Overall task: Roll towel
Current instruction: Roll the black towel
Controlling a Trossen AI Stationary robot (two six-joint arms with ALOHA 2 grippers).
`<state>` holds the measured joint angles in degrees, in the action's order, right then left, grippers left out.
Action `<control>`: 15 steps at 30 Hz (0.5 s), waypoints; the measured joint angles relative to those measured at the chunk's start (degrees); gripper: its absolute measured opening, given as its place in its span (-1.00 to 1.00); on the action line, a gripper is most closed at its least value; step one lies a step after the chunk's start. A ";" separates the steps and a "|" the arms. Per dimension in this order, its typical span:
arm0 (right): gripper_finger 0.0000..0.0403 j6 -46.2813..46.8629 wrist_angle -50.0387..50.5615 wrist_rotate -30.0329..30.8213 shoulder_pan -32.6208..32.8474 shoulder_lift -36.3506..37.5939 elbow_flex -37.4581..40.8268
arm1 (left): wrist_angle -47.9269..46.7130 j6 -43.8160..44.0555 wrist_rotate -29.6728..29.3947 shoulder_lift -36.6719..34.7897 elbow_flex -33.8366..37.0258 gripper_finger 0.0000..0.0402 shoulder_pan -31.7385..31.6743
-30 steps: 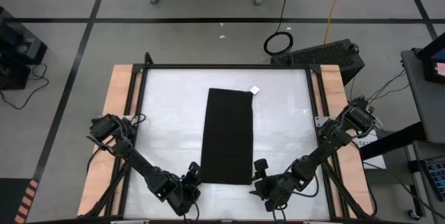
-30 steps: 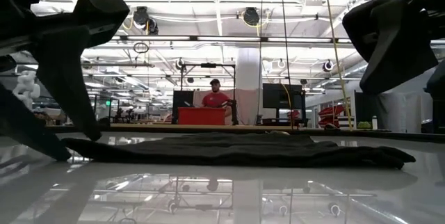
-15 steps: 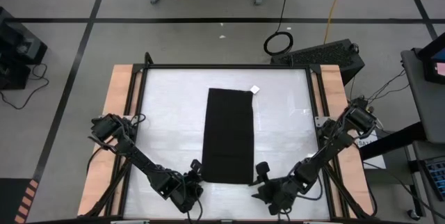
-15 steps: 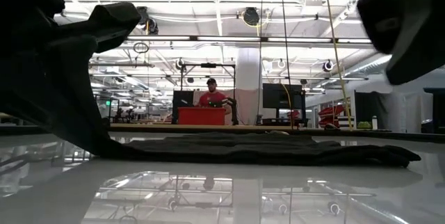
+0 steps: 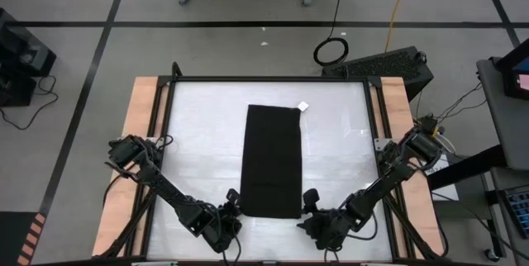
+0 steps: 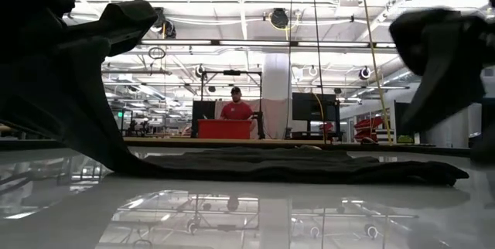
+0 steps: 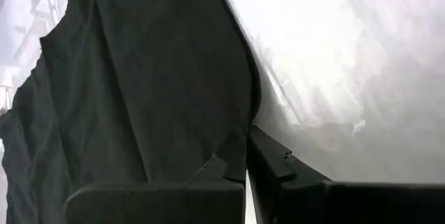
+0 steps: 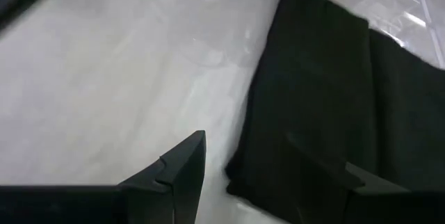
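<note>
The left gripper [image 5: 231,208] sits at the towel's [image 5: 271,160] near left corner, its 2 fingers [image 7: 278,172] closed on the cloth edge in the left wrist view. The towel lies flat as a long folded strip mid-table [image 5: 198,117], white tag [image 5: 302,106] at its far right corner. The right gripper [image 5: 311,206] is part open just beside the towel's near right corner, holding nothing.

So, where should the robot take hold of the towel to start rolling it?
At the two corners of its near short edge. The towel lies flat as a long folded strip, so the left gripper and right gripper probably come in low from that near end.
</note>
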<state>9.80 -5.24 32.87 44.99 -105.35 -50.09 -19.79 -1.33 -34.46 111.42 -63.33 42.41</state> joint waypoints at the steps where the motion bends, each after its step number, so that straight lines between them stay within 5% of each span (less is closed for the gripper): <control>1: -0.10 -0.11 -0.02 -0.03 -0.32 -0.74 0.02 | -0.02 0.48 -0.04 0.00 0.00 -0.99 0.00; 10: -0.13 0.45 -0.55 -0.43 -2.05 -3.63 -0.11 | -0.17 0.99 -0.09 -0.04 -0.07 -1.00 0.35; 15: -0.44 4.49 0.93 -1.87 -2.56 -3.69 -0.22 | -0.19 1.07 -0.09 -0.04 -0.09 -1.00 0.35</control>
<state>14.29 -4.31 31.00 42.44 -109.03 -50.30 -19.99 -0.26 -34.54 111.37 -63.42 42.76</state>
